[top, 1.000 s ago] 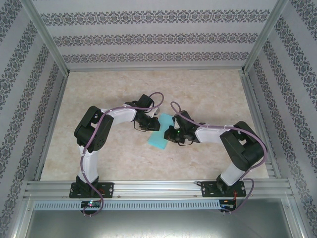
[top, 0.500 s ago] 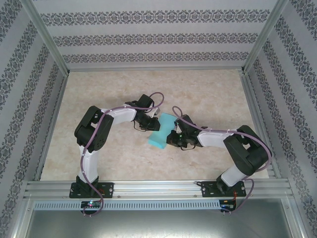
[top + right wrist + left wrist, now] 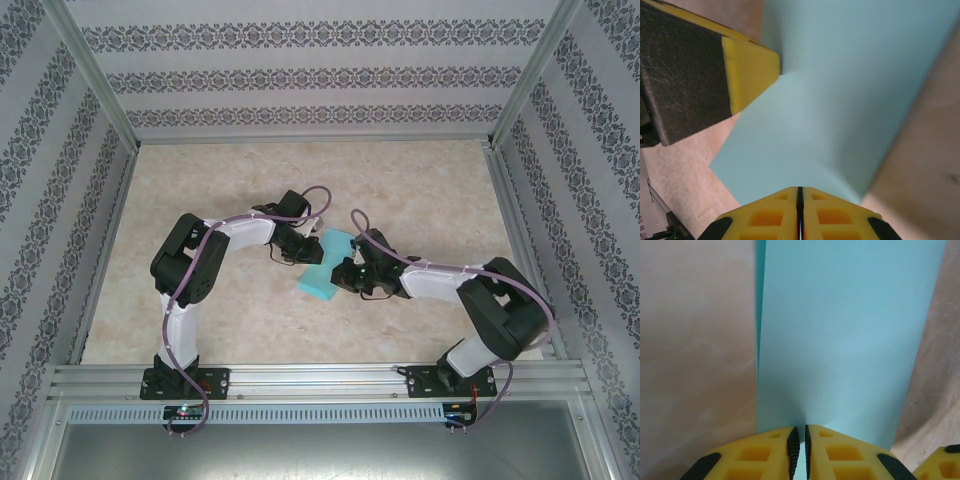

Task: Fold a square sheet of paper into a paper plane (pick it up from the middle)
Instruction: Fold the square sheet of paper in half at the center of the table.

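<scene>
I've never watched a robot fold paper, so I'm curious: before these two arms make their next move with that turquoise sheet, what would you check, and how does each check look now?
1. Left jaws shut on the turquoise paper: no.
2. Right jaws shut on it too: no.
3. Paper free of tears where it shows: ok.
4. Folded layers lined up: cannot tell; a thin strip peeks out along one side.
5. Paper lifted off the table: cannot tell.
6. The two pairs of jaws apart from each other: ok.
</scene>
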